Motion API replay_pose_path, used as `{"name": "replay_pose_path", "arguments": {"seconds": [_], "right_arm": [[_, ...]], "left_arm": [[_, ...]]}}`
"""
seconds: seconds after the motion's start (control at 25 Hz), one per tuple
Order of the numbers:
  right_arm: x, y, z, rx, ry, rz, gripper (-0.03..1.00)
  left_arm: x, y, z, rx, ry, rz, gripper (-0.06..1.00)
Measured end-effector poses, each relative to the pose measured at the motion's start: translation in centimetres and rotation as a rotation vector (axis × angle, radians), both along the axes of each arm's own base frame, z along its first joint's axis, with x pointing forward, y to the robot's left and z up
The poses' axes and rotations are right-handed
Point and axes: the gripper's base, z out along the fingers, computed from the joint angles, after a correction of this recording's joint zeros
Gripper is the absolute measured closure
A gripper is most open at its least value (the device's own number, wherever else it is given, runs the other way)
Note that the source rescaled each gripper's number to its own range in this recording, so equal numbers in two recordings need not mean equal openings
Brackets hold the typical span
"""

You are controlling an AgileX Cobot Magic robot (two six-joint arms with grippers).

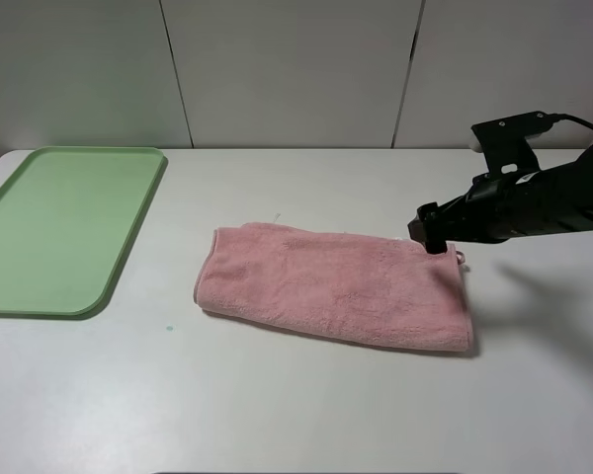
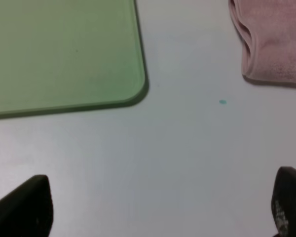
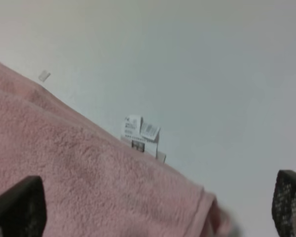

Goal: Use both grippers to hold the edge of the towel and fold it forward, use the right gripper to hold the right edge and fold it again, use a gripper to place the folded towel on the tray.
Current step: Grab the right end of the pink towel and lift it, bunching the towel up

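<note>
Bare white tabletop [image 1: 296, 415] fills the foreground of the high view, and past it lies the towel [image 1: 336, 286], folded into a long pink band just right of the middle, its long sides running left to right (slightly askew). Its stacked layers show at the left end. A small white tag [image 3: 142, 132] sticks out from the hem on the far side.

Over the towel's far right corner hangs the right pincer [image 1: 433, 240], reaching in from the right on its black arm [image 1: 544, 202]. Its fingers [image 3: 17, 207] stand spread wide with nothing between them but the plush below; they do not touch the cloth.

Left of the towel, a tiny teal speck [image 1: 168, 327] marks the tabletop. Beyond it, well apart from the towel, the light green tray [image 1: 128, 237] sits at the left edge with nothing on it.

Only the left wrist view shows the left pincer [image 2: 155, 210], which is spread wide over bare tabletop near the tray's rounded corner, gripping nothing.
</note>
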Motion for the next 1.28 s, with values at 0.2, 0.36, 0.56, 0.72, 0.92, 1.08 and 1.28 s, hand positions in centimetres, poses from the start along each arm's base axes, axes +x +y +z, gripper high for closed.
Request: {"name": "replay_pose_path", "arguments": {"seconds": [0.2, 0.36, 0.56, 0.72, 0.92, 1.08, 1.28], "right_arm": [[-1.1, -0.5, -1.0, 0.010, 0.023, -0.053, -0.03], [-1.9, -1.0, -1.8, -0.008, 0.027, -0.072, -0.03], [-2.4, -1.3, -2.2, 0.000, 0.041, -0.108, -0.03], [-2.4, -1.4, -3.1, 0.013, 0.075, -0.155, -0.03], [-2.5, -1.5, -5.1, -0.004, 0.151, -0.176, -0.03], [-2.6, -1.6, -6.3, -0.021, 0.199, -0.183, -0.03], [-2.6, -1.9, -7.4, -0.020, 0.245, -0.215, -0.03]], "left_arm": [[0.0, 0.0, 0.0, 0.000, 0.000, 0.000, 0.06], [0.0, 0.0, 0.0, 0.000, 0.000, 0.000, 0.07], [0.0, 0.0, 0.0, 0.000, 0.000, 0.000, 0.07], [0.0, 0.0, 0.0, 0.000, 0.000, 0.000, 0.07], [0.0, 0.0, 0.0, 0.000, 0.000, 0.000, 0.07], [0.0, 0.0, 0.0, 0.000, 0.000, 0.000, 0.07], [0.0, 0.0, 0.0, 0.000, 0.000, 0.000, 0.07]]}}
